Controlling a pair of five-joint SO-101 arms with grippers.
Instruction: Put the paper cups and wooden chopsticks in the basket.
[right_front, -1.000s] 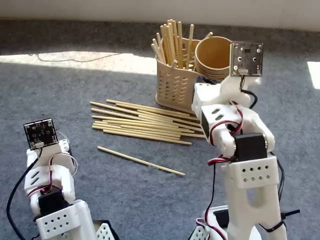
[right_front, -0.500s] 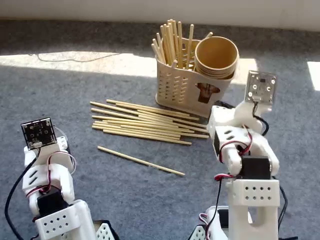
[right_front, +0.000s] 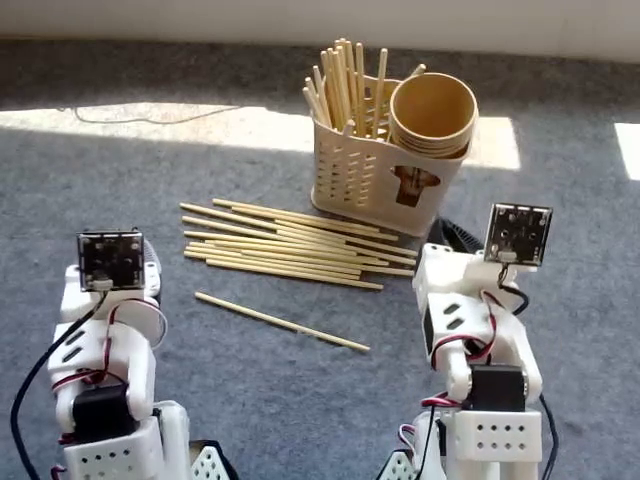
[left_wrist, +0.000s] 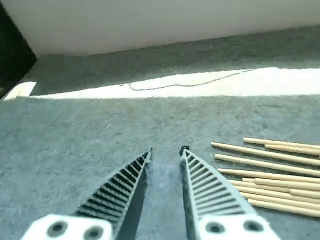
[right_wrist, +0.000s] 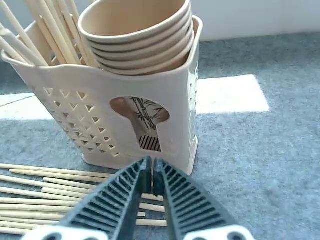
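Ok, paper cups (right_front: 433, 110) stowed in basket (right_front: 345, 170); chopstick pile (right_front: 290, 250) next. Left hand (left_wrist: 165, 152) part-open, right hand (right_wrist: 151, 172) closed empty, needs opening.

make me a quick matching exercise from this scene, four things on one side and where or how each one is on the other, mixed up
1 paper cups
2 single chopstick
3 left hand
4 right hand

a shut, pointing at the basket
b stacked inside the basket
c open, over the carpet
d lying alone, apart from the pile

Pairs: 1-b, 2-d, 3-c, 4-a
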